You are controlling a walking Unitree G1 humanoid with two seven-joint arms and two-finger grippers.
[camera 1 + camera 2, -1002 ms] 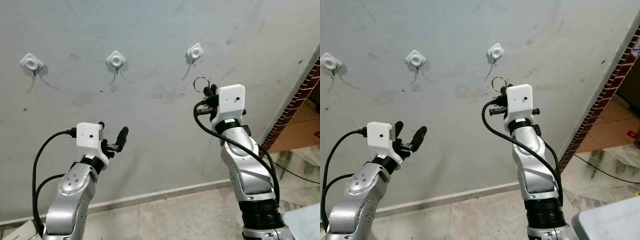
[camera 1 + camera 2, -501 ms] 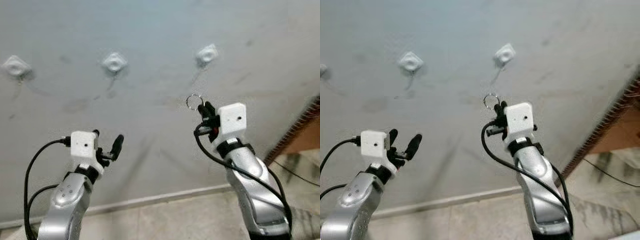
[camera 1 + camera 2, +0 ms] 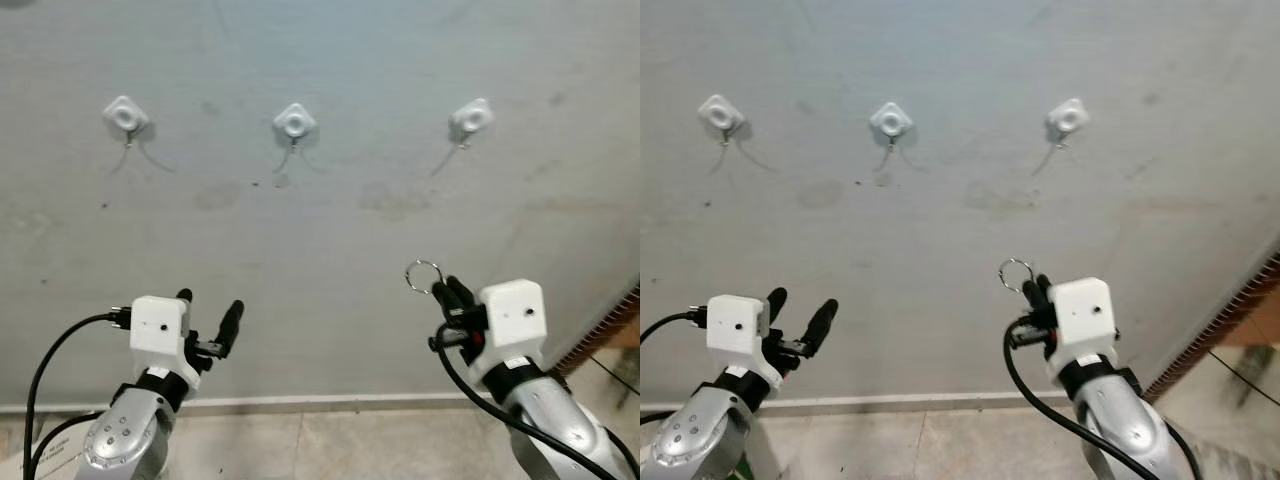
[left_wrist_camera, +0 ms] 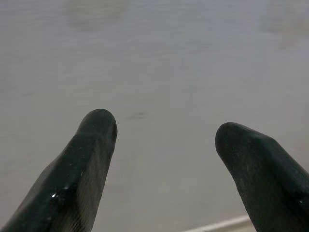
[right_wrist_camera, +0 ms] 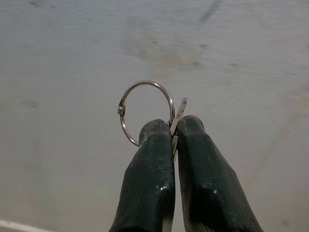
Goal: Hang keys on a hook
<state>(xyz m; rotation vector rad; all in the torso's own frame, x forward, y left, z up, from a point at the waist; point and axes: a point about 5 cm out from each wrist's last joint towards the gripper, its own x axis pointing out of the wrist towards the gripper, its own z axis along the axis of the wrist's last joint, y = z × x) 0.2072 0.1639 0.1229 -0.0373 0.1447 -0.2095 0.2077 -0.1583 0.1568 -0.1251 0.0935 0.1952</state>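
Three white hooks are fixed in a row high on the grey wall: a left hook (image 3: 125, 117), a middle hook (image 3: 295, 123) and a right hook (image 3: 470, 119). My right gripper (image 3: 452, 293) is shut on the keys, whose metal key ring (image 3: 423, 275) sticks up above the fingertips; in the right wrist view the key ring (image 5: 145, 112) and a key blade show between the pressed fingers (image 5: 152, 159). It sits well below the right hook, slightly to its left. My left gripper (image 3: 208, 315) is open and holds nothing, low on the left.
The wall meets a tiled floor along a pale skirting (image 3: 330, 402). A brick edge (image 3: 610, 322) runs down the far right. A cardboard corner (image 3: 50, 440) lies at the lower left.
The camera has tilted so the hooks sit further right in the picture. My right gripper with the key ring has dropped lower, away from the right hook. The left arm stays low.
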